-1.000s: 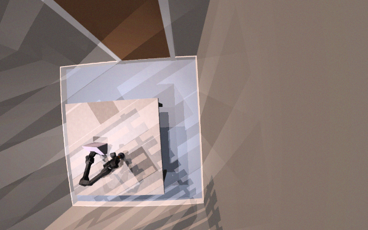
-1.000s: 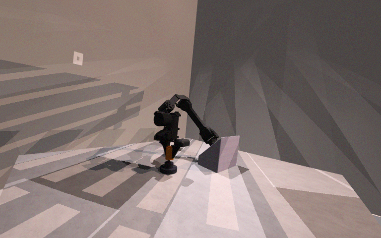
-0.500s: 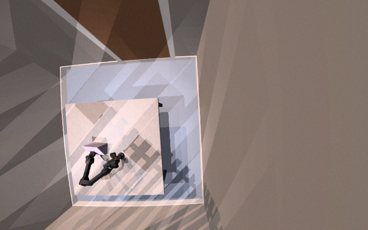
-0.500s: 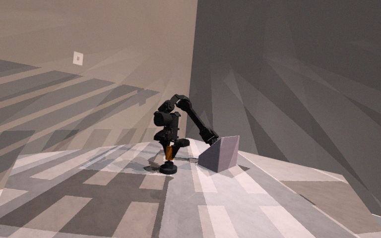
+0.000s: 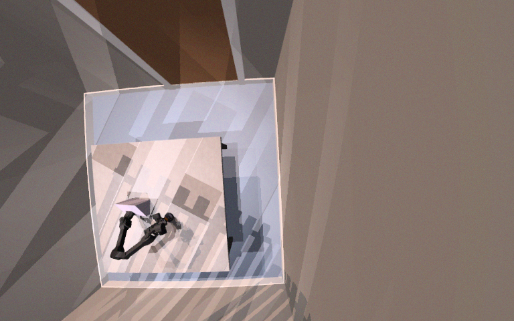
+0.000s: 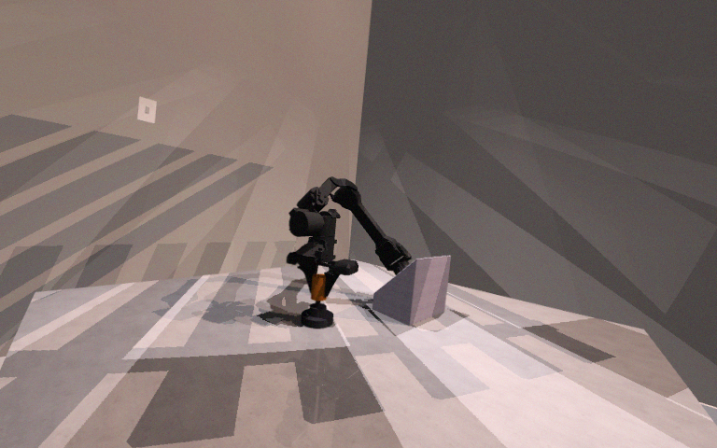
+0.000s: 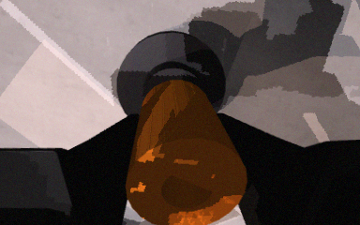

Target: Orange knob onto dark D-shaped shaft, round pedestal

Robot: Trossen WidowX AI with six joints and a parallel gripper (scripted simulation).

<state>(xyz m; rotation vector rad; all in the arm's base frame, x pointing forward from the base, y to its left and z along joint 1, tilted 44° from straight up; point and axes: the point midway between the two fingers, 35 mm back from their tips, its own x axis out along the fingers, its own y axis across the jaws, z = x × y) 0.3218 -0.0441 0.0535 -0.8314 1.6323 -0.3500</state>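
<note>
The orange knob (image 6: 317, 287) (image 7: 180, 127) is a tall, upright cylinder. My gripper (image 6: 318, 296) (image 7: 176, 121) is shut on it, one black finger on each side. The dark round pedestal (image 6: 316, 318) (image 7: 133, 86) stands on the table directly below. In the exterior view the knob's lower end is a little above the pedestal's raised centre, with a short dark piece between them. The knob hides most of the shaft, and neither flat side can be made out. In the wrist view the knob covers the near part of the pedestal. The top view shows the knob only as a small orange patch.
A pale mauve wedge-shaped block (image 5: 140, 205) (image 6: 427, 293) stands on the table (image 5: 158, 158) (image 6: 528, 422) under the arm's base. The arm reaches over from there to the pedestal. Striped shadows cross the table.
</note>
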